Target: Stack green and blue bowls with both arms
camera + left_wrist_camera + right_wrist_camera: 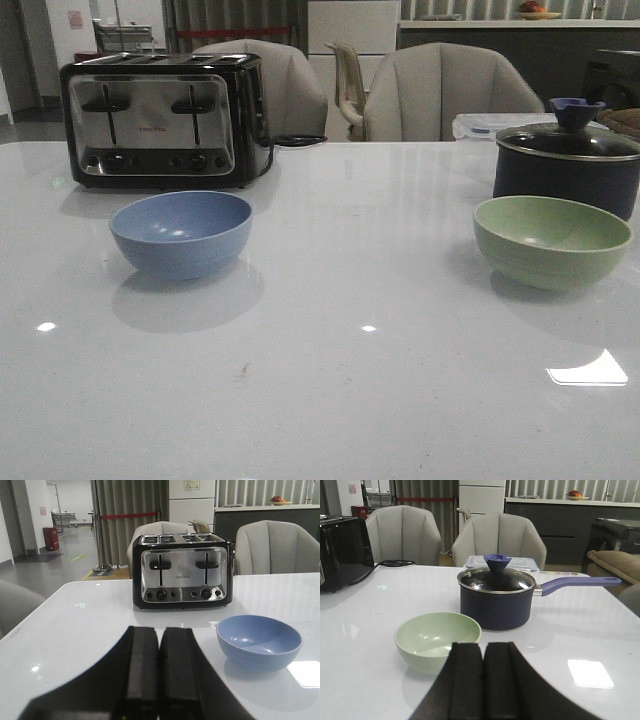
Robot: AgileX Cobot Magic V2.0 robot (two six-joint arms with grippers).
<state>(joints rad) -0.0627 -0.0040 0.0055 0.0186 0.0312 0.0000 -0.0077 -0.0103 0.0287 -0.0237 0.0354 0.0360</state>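
The dusty blue bowl (181,233) sits upright and empty on the white table's left side, in front of the toaster. The pale green bowl (552,241) sits upright and empty at the right, just in front of the navy pot. Neither arm shows in the front view. In the left wrist view my left gripper (159,632) is shut and empty, short of the blue bowl (258,642), which lies off to its side. In the right wrist view my right gripper (483,647) is shut and empty, its tips overlapping the near rim of the green bowl (436,640).
A black and chrome four-slot toaster (160,120) stands at the back left, its cord trailing toward the middle. A dark navy lidded pot (567,165) with a long handle (577,583) stands behind the green bowl, a plastic container behind it. Chairs (450,92) line the table's far edge.
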